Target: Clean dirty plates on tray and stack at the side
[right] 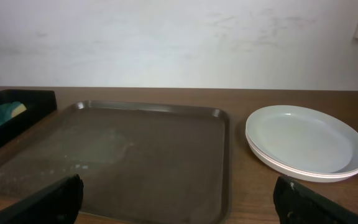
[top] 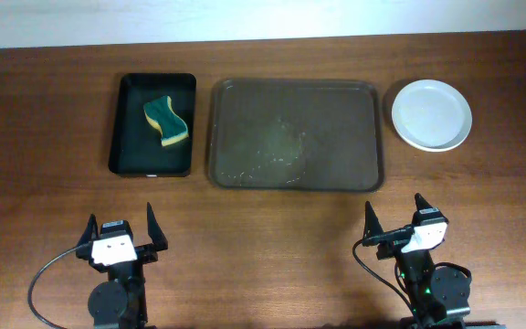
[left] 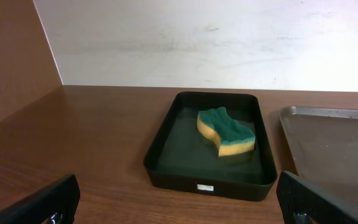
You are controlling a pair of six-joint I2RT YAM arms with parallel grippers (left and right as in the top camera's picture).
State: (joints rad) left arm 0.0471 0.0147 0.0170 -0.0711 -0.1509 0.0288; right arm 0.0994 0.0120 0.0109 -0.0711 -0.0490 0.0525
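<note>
While the left gripper (top: 121, 217) and right gripper (top: 393, 203) gaped wide and empty, I flagged one hazard. A stray reach could topple the plates (top: 431, 114) at the right edge.

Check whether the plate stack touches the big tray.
Apart: the overhead view shows a strip of bare table between the plates and the tray.

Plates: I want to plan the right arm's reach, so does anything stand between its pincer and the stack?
Nothing visible does. Only bare table lies between the open right pincer and the plates. The tray sits left of that path, apart from them.
</note>
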